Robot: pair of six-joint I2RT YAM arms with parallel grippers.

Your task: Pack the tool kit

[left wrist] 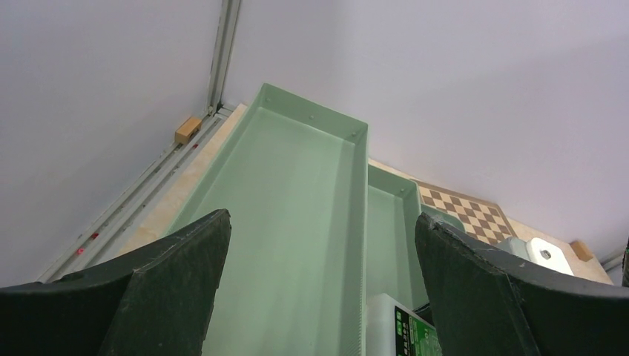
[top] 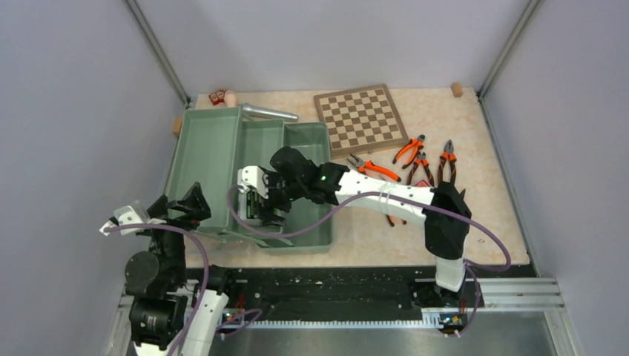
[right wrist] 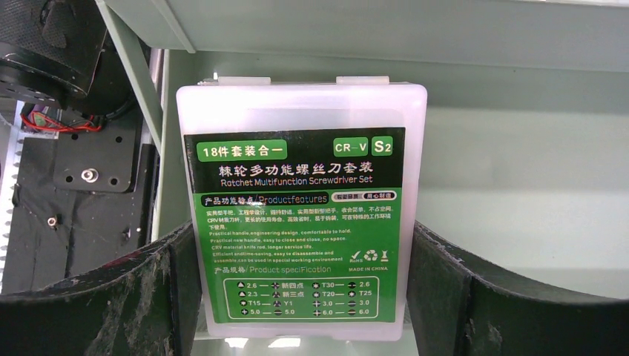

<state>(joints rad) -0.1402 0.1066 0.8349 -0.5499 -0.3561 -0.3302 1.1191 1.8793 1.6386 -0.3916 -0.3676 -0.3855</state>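
The sage-green toolbox (top: 308,133) lies open at the table's left, its long tray (left wrist: 297,193) beside the main bin. My right gripper (top: 267,211) reaches into the bin's near left corner and is shut on the green bit case (right wrist: 300,208), a translucent box with a green label. Both fingers (right wrist: 148,297) press against its sides, and the case (top: 254,206) hangs just over the bin floor (right wrist: 519,148). My left gripper (top: 178,204) hovers wide open at the tray's near left end, holding nothing (left wrist: 319,245). Several orange-handled pliers (top: 409,150) lie right of the box.
A wooden chessboard (top: 361,119) sits behind the pliers. A steel bar (top: 268,113) lies behind the toolbox's far rim. Small red pieces (top: 217,96) lie at the far left corner, a wood block (top: 456,90) at the far right. Walls close in on three sides.
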